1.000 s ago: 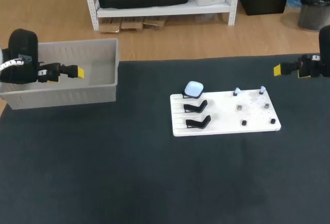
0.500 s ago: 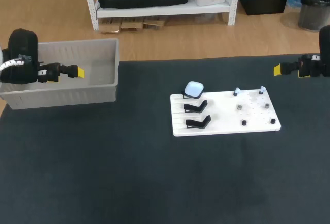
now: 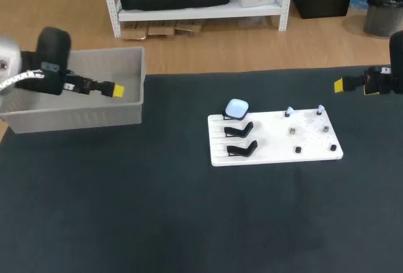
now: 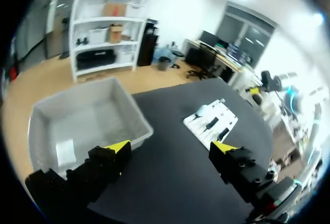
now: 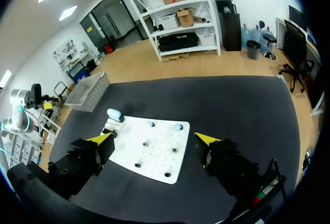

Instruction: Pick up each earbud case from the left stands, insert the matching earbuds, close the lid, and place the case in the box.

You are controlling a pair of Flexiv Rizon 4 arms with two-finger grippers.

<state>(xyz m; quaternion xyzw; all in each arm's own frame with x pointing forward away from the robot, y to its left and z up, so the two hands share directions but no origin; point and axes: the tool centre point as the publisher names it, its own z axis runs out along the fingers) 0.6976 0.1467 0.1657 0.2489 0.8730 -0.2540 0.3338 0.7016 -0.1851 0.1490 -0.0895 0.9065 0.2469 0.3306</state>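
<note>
A pale blue earbud case [image 3: 237, 107] sits closed on the rearmost stand at the left end of the white board [image 3: 277, 152]. Two black stands [image 3: 243, 129] in front of it are empty. Two light blue earbuds [image 3: 289, 111] [image 3: 320, 109] stand on pegs at the board's back edge. My left gripper [image 3: 116, 89] hangs open over the right part of the grey box [image 3: 82, 114], holding nothing. My right gripper [image 3: 340, 85] hovers open and empty, off to the right of the board. In the right wrist view the case [image 5: 114, 114] and board [image 5: 160, 162] lie ahead of the open gripper [image 5: 154, 138].
Several small dark pegs [image 3: 297, 150] dot the board's right half. A white slip [image 4: 65, 152] lies on the floor of the grey box [image 4: 140, 122], which stands at the table's back left corner. Dark tabletop [image 3: 189, 222] stretches in front of the board and the box.
My left arm has swung to the right, carrying its open gripper from the box's middle toward its right wall. The right arm has not moved.
</note>
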